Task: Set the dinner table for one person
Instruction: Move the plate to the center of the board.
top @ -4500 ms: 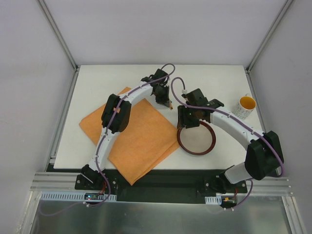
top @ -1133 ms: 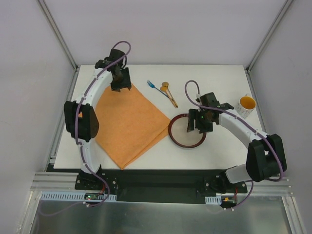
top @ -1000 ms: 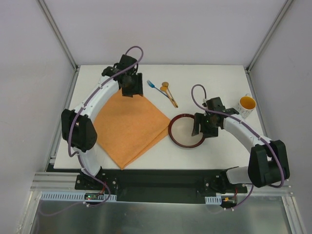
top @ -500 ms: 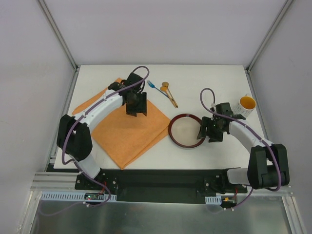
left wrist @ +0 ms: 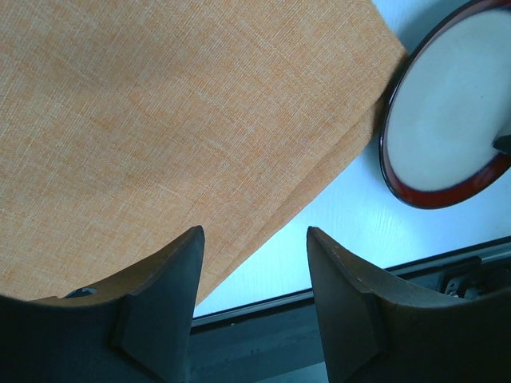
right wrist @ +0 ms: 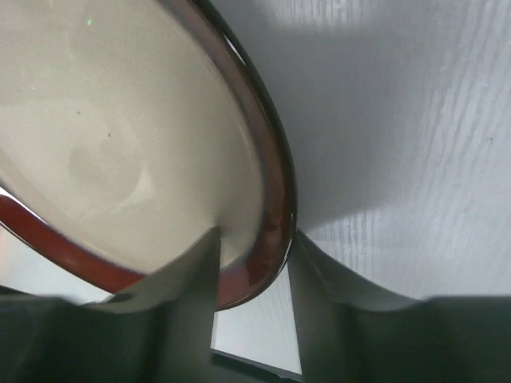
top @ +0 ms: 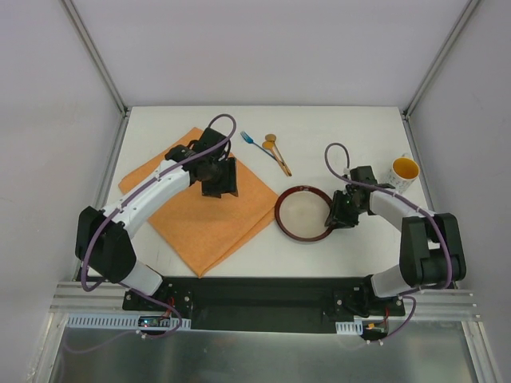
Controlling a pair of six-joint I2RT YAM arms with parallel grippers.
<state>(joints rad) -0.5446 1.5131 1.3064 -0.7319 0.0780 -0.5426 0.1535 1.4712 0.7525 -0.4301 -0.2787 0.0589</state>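
**Plate rim pinched, placemat laid flat**

The white counter [top: 351,132] is seen filling the middle of the overhead frame, with grey posts at its far corners. Right of centre, the red-rimmed plate [top: 302,214] is clamped at its right edge by the right jaws, one side inside the rim and one outside. The left jaws are held apart with nothing between them, above the orange placemat [top: 200,219] left of centre. A yellow-lined mug [top: 403,171] is parked at the right edge.

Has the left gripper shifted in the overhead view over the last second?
Yes. The left gripper has come nearer and rightward from the far edge of the dinner table; it now hovers over the orange placemat, nearer than the blue-handled utensil.
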